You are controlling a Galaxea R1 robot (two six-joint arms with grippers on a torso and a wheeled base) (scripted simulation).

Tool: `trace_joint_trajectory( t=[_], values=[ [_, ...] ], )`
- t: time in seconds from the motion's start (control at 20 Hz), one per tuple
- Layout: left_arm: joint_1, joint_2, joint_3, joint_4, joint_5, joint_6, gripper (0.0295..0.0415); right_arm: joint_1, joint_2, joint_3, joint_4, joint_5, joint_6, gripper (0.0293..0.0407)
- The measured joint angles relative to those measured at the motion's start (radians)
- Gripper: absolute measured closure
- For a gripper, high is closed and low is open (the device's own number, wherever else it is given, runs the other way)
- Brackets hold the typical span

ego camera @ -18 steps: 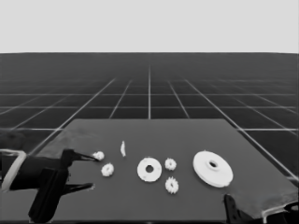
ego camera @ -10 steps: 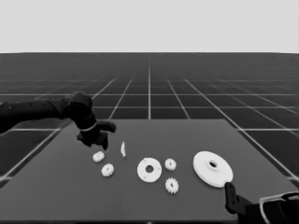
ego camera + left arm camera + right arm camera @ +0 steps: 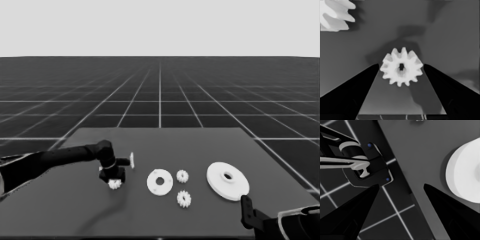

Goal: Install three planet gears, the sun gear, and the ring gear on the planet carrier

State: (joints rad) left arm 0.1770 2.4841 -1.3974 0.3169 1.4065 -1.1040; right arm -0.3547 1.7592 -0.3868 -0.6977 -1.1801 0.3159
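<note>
Left fingers: in the left wrist view, seen spread apart, one on each side of a planet gear; a narrow gap is seen at each tip, so no contact is recorded.
Second gear, left wrist view: part of another toothed gear is cut by the picture's corner, apart from the first.
Right fingers: in the right wrist view, seen apart with nothing between them, over the bench edge and the floor grid.
Larger round part, right wrist view: the ring gear is seen lying on the bench beside one finger, not touched.
Machinery, right wrist view: dark machinery with pale bands and blue lights is noted past the bench edge.
Left arm, head view: reached in from the left, with the left fingers directly over a gear on the bench's left part.
Thin white piece: seen just beside that gripper, on its far side.
Smaller round part: the planet carrier lies flat near mid-bench, bare.
Loose gears: one just right of the carrier, one nearer the front edge.
Larger round part, head view: the ring gear lies to the right, well apart from the carrier.
Right arm, head view: parked at the lower right corner, the right fingers near the bench's front edge.
</note>
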Motion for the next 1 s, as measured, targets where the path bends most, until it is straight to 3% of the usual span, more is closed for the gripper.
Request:
trace_joint_trajectory(
  t=[0.25,0.35,0.75,0.85,0.9,1.0],
  values=[
    [0.017,0.011,-0.029,0.010,-0.014,0.014,0.0326,0.000,0.000,0.000,0.000,0.000,0.000,0.0315],
    [0.018,0.012,-0.033,0.014,-0.017,0.015,0.0396,0.000,0.000,0.000,0.000,0.000,0.000,0.0315],
    [0.022,0.014,-0.037,0.017,-0.020,0.016,0.0398,0.000,0.000,0.000,0.000,0.000,0.000,0.0315],
    [-0.222,-0.065,0.166,-0.205,0.127,-0.071,0.0398,0.000,0.000,0.000,0.000,0.000,0.000,0.0315],
    [-0.300,-0.065,0.167,-0.269,0.148,-0.072,0.0398,0.000,0.000,0.000,0.000,0.000,0.000,0.0315],
    [-0.369,-0.058,0.150,-0.329,0.168,-0.064,0.0398,0.000,0.000,0.000,0.000,0.000,0.000,0.0315]
  ],
)
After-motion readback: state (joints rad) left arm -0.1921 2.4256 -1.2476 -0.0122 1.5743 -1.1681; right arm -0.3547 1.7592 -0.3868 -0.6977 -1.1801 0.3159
